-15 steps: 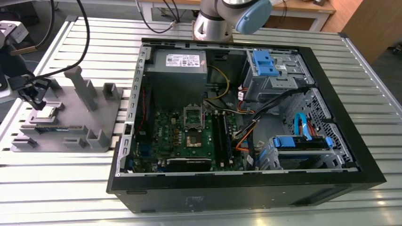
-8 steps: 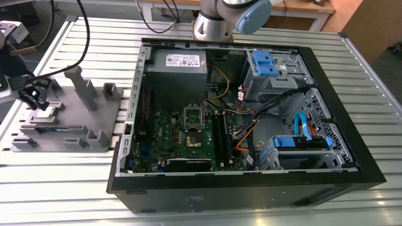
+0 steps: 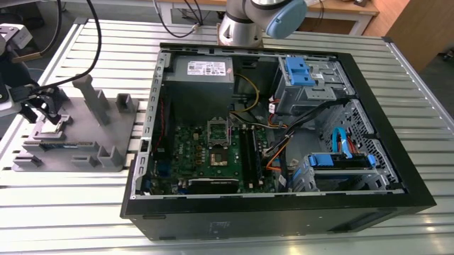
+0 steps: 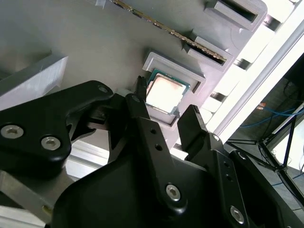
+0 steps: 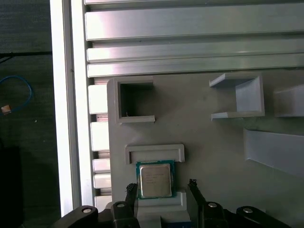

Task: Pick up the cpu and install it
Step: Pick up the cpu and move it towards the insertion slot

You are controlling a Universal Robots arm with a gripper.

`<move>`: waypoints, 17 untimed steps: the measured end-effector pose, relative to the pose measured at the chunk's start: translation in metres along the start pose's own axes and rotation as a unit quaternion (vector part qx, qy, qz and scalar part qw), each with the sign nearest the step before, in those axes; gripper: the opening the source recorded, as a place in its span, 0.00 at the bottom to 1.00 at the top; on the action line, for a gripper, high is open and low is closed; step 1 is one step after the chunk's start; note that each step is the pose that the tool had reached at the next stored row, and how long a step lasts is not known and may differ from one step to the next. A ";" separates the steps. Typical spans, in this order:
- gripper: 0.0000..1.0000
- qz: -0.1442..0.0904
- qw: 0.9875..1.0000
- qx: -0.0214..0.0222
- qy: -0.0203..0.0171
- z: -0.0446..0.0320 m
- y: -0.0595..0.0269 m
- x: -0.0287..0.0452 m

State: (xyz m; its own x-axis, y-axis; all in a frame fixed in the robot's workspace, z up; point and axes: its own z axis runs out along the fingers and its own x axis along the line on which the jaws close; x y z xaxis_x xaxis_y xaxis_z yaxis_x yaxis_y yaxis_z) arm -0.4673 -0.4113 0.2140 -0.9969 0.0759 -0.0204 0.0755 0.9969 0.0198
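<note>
Cpu (image 5: 155, 179) lies flat in grey fixture (image 5: 209, 142) pocket on surface (image 3: 71, 207), exterior view's left, outside computer case (image 3: 284, 219). Fingers (image 5: 132, 194) apart, 1 each side of chip, straddling, apparently unclamped.

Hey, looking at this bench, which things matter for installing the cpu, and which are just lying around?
Part of the job:
cpu, sitting in a pocket of the grey tray
gripper, open, fingers either side of the cpu
motherboard inside the computer case

Just lying about:
memory stick in the tray
power supply
blue drive bay
</note>
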 end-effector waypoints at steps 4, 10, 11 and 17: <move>0.53 0.000 1.000 0.000 0.000 0.0001 0.0000 0.0000; 0.53 0.000 1.000 0.000 0.000 0.0092 -0.0002 0.0002; 0.53 0.000 1.000 0.000 0.000 0.0100 -0.0002 0.0002; 0.53 0.000 1.000 0.000 0.000 0.0126 -0.0002 0.0002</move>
State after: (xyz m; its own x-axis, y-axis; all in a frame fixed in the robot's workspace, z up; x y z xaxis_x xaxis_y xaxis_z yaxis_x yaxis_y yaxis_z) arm -0.4673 -0.4113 0.2014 -0.9969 0.0759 -0.0206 0.0755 0.9969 0.0199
